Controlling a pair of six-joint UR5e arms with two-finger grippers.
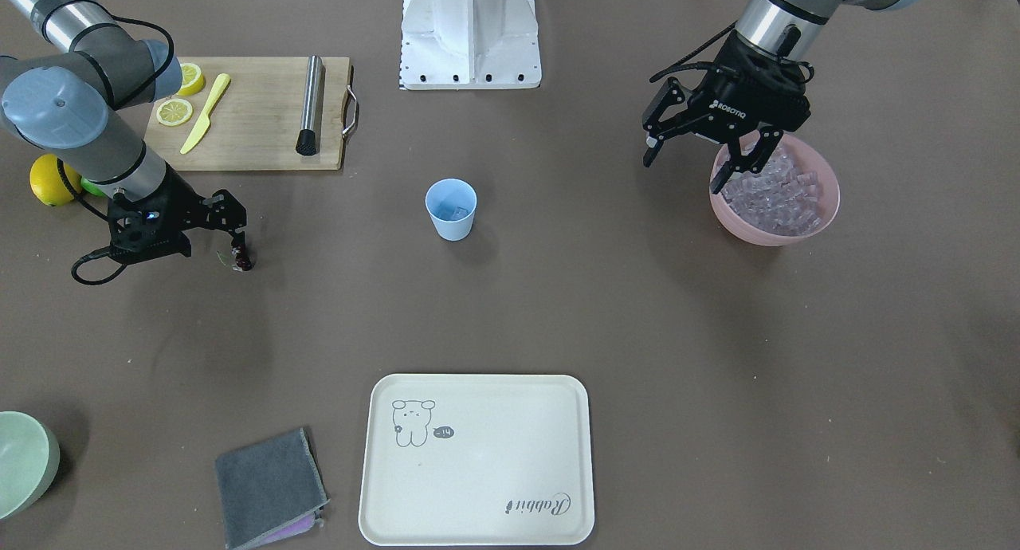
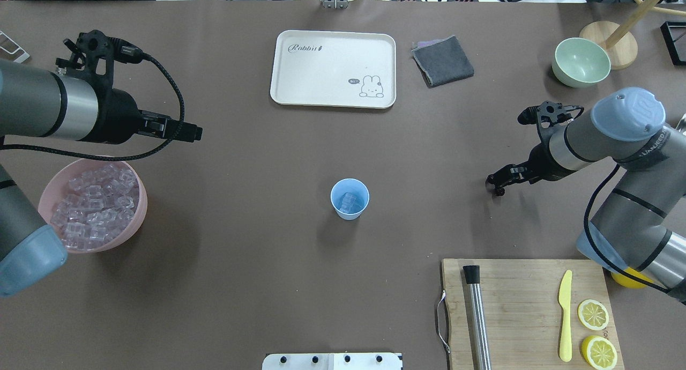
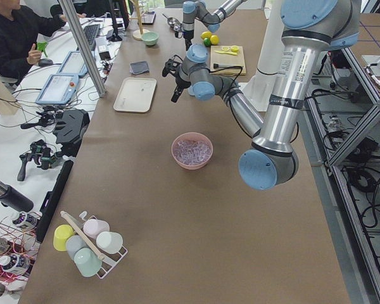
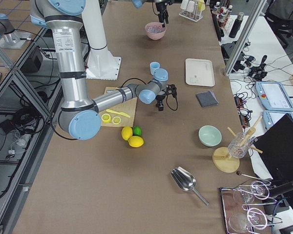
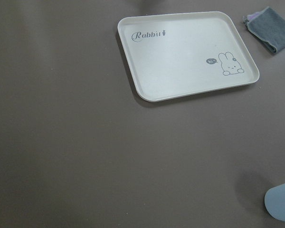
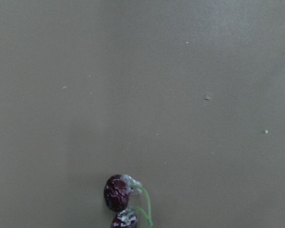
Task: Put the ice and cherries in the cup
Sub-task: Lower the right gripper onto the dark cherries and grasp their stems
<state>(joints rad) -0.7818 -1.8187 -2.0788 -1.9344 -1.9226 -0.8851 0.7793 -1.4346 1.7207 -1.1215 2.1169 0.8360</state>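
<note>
The light blue cup [image 1: 451, 209] stands upright mid-table, and a few ice cubes [image 2: 349, 200] lie inside it. More ice [image 1: 777, 195] fills the pink bowl [image 2: 136, 220]. My left gripper [image 1: 689, 161] hangs open over the bowl's inner rim, holding nothing. Far across the table, my right gripper [image 1: 238, 245] points down, still wide open by the cherries [image 1: 242, 257] just above the table top. In the right wrist view the dark red cherries [image 6: 116, 192] and their green stem show at the bottom edge. The cup's base [image 5: 281, 208] shows in a corner of the left wrist view.
A cream tray [image 1: 478, 462] lies at the operators' side, with a grey cloth [image 1: 269, 486] and a green bowl [image 1: 24, 462] near it. A cutting board [image 1: 255, 127] carries lemon slices, a yellow knife and a metal rod. A lemon [image 1: 52, 179] sits behind the right arm.
</note>
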